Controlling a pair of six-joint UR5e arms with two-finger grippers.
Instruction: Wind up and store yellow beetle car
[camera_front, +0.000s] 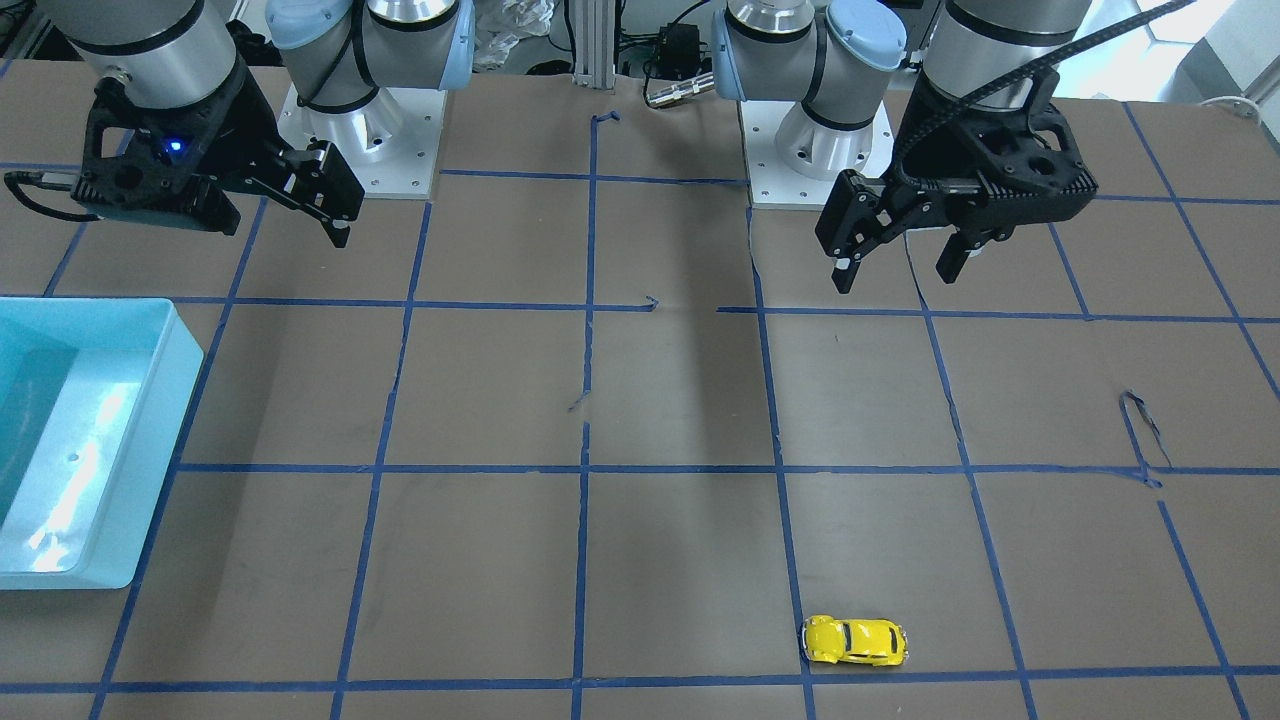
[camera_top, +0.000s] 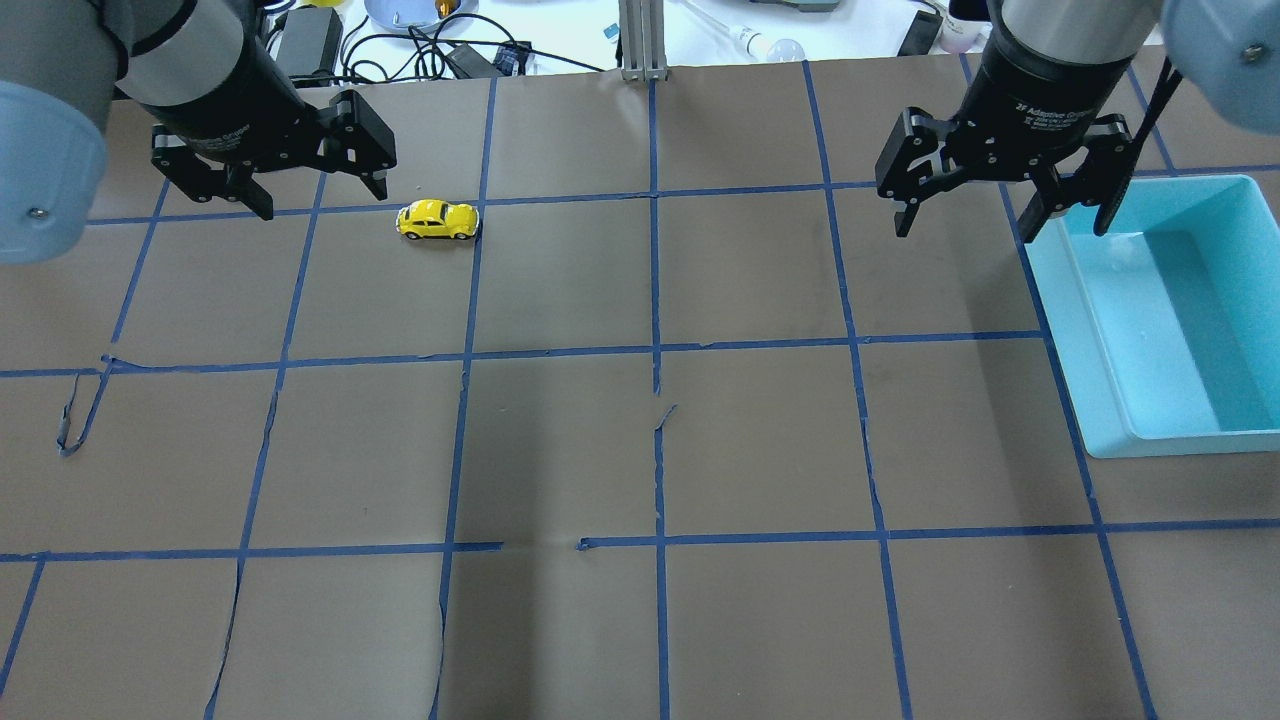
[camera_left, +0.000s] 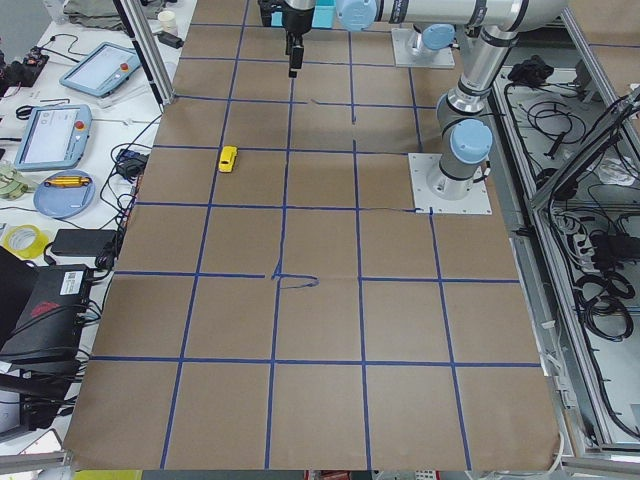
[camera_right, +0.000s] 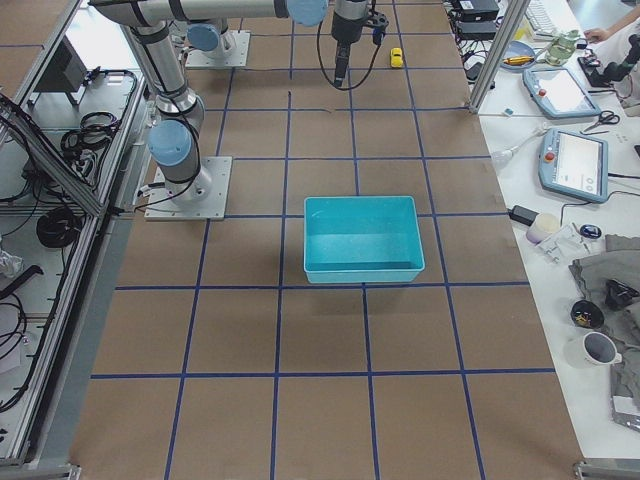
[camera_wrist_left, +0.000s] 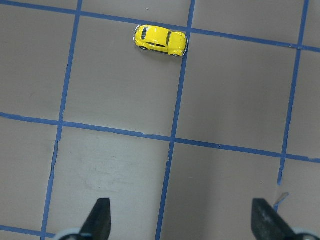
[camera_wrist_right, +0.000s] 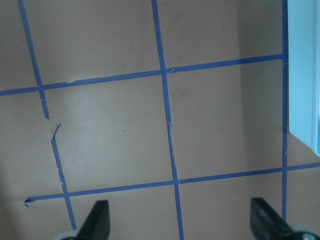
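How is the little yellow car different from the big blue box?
The yellow beetle car is bright yellow; the blue box is pale blue. The car is tiny, the box far bigger. The car sits on the robot's left side, the box on its right. Both rest on the table, untouched.

Overhead view, upper right: white print "2F Adaptive Gripper" on body of right gripper. Upper left: similar print on left gripper, too blurred to read.
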